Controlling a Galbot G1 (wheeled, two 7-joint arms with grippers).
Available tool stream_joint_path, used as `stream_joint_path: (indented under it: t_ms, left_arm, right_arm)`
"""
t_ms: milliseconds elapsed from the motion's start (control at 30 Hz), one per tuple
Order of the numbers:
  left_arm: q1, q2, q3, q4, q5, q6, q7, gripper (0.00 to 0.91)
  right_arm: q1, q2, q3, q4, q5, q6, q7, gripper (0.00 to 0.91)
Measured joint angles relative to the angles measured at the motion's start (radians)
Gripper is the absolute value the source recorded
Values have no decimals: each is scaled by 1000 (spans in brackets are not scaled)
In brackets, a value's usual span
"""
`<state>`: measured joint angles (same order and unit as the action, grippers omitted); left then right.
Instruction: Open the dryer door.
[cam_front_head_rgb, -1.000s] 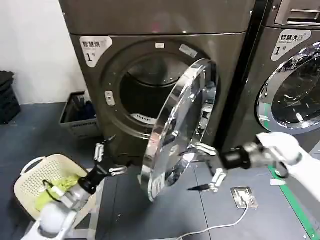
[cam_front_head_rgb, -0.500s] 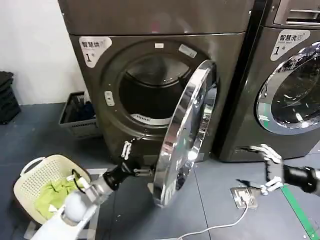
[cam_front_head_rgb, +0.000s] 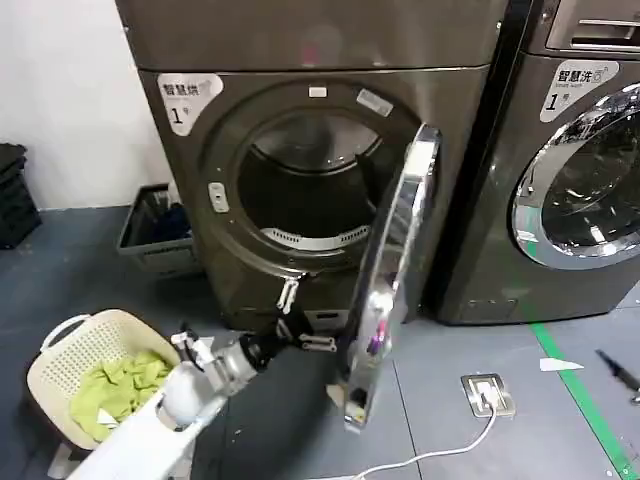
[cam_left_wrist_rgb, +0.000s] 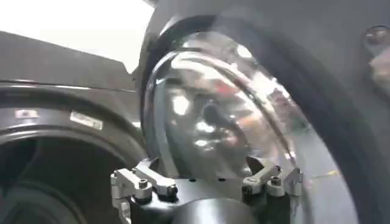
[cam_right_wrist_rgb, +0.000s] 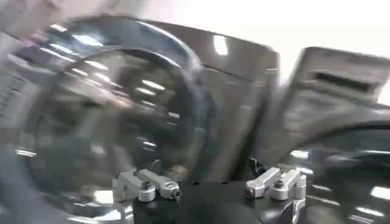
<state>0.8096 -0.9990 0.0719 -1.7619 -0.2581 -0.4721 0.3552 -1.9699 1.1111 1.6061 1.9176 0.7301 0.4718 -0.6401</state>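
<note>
Your left gripper sits spread and empty just left of the dryer door, pushing its inner face; the door stands edge-on, widely open.

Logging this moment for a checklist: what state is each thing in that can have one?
Dryer door: swung wide open, edge-on to the head camera.
Drum opening: exposed.
Neighbouring machine's door: closed.
Laundry basket: holding green cloth.
Left gripper: open, beside the door's inner face.
Right gripper: open.
</note>
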Motion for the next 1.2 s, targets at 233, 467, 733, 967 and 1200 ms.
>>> stream_joint_path:
  t_ms: [233,467,733,967,1200]
  left_arm:
    - [-84,-45,62,29,-1,14,0,907]
    - [-150,-96,123,70,1,37,-7,907]
    - [-221,-166,191,137,1,56,-15,907]
    - [-287,-241,242,219,1,58,-19,907]
    - [-357,-324,275,317,5,56,-22,907]
  right_arm:
    - [-20,154,70,-15,-152,-33,328,907]
    - [-17,243,124,15,-188,-164,574,907]
    - [19,297,156,44,-207,-267,697,907]
    - [51,342,186,28,-287,-332,799,907]
    - [94,392,259,-9,-345,-383,903,907]
